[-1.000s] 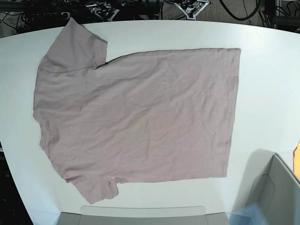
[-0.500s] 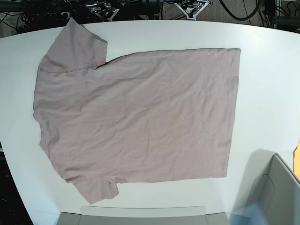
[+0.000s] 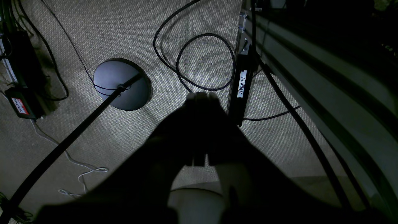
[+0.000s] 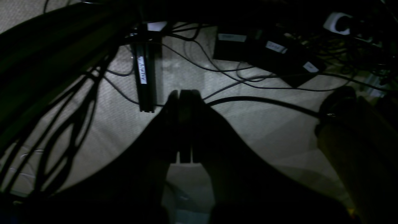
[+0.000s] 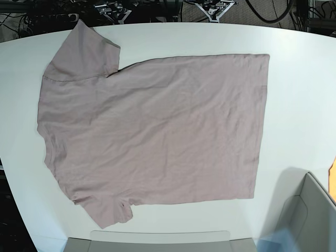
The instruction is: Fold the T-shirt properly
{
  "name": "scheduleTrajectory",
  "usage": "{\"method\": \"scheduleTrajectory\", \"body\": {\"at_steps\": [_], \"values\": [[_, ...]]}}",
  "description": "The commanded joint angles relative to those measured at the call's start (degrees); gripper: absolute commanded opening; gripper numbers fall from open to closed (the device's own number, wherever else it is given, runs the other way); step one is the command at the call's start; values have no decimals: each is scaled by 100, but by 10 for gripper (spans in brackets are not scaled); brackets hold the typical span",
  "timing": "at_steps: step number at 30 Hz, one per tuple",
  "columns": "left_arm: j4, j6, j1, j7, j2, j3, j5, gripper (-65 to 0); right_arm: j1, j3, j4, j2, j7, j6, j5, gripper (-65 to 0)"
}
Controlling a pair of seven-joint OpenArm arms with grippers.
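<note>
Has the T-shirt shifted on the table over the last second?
No. The T-shirt lies flat as before; its hem and upper sleeve sit at the same spots against the white table edge.

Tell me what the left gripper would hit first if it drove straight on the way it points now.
Probably the carpeted floor. The shut left gripper points down at it, with a looped black cable lying just past its tip; depth is hard to judge.

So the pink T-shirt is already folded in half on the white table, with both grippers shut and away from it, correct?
Not quite. The base view shows the T-shirt spread out flat and unfolded on the white table, both sleeves showing. The rest holds: the left gripper and right gripper are shut, hanging over the floor in their wrist views.
</note>
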Motion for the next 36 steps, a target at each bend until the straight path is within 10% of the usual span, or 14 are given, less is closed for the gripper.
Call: {"method": "scheduleTrajectory", "body": {"at_steps": [1,36], "values": [[-8,32,-12,-67,20,3,-21,-647,-14,-5,5,-5,34,-10,-8,-650],[-8,-3,58,-137,-155,-14,-39,-646,-138,39,19,92,131,-1,10,-650]]}}
